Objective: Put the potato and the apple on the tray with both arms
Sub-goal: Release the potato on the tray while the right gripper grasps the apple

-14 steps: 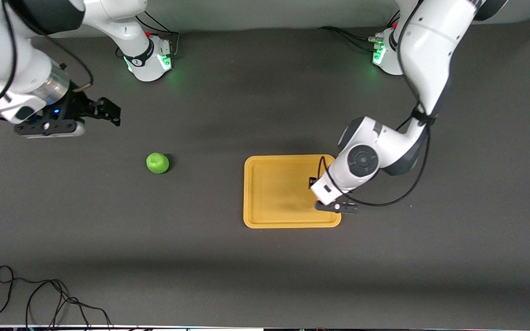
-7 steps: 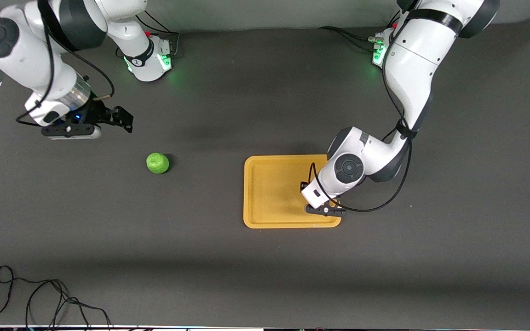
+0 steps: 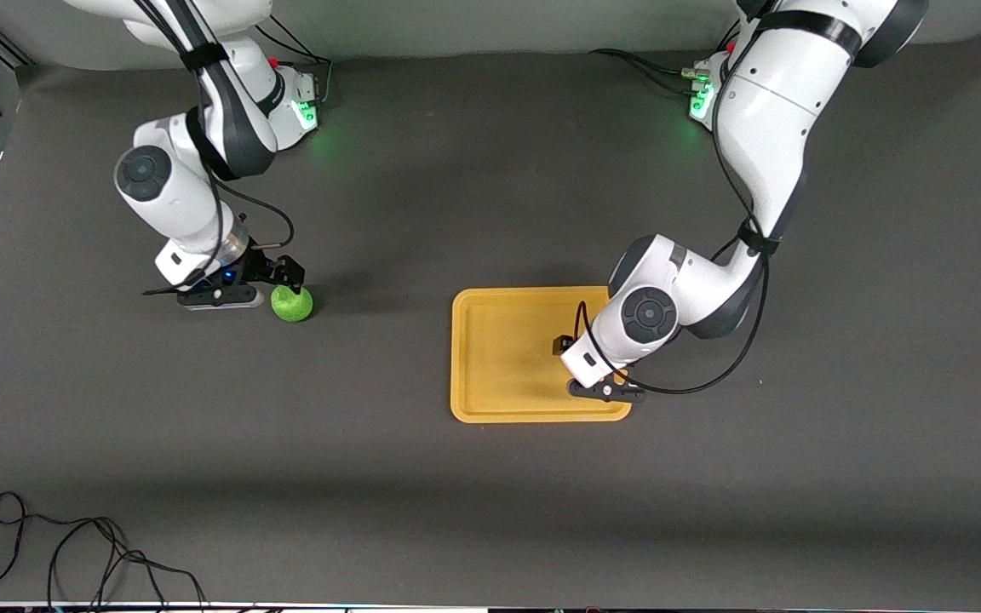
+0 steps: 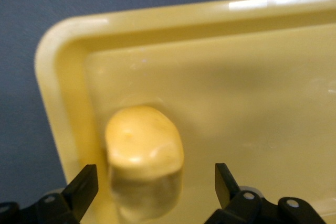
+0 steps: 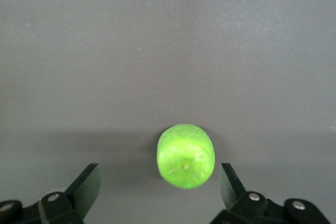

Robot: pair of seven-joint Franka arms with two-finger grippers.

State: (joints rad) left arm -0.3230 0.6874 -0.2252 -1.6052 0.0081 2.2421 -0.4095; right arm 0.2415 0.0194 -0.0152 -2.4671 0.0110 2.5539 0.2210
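Observation:
The orange-yellow tray (image 3: pixel 499 358) lies on the dark table toward the left arm's end. My left gripper (image 3: pixel 577 362) hangs low over the tray, near a corner. In the left wrist view this gripper (image 4: pixel 156 174) is open, and the yellow potato (image 4: pixel 144 150) lies on the tray (image 4: pixel 236 93) between its spread fingers, untouched. The wrist hides the potato in the front view. The green apple (image 3: pixel 292 304) sits on the table toward the right arm's end. My right gripper (image 3: pixel 279 283) is well above it, open, and its fingers (image 5: pixel 86 182) are not yet around the apple (image 5: pixel 186 156).
A loose black cable (image 3: pixel 73 553) lies on the table at the edge nearest the front camera, toward the right arm's end. The table (image 3: pixel 388 213) is a dark grey mat, with both arm bases at its edge farthest from the front camera.
My right arm has swung in from its end of the table and come down over the apple. My left gripper has shifted slightly over the tray.

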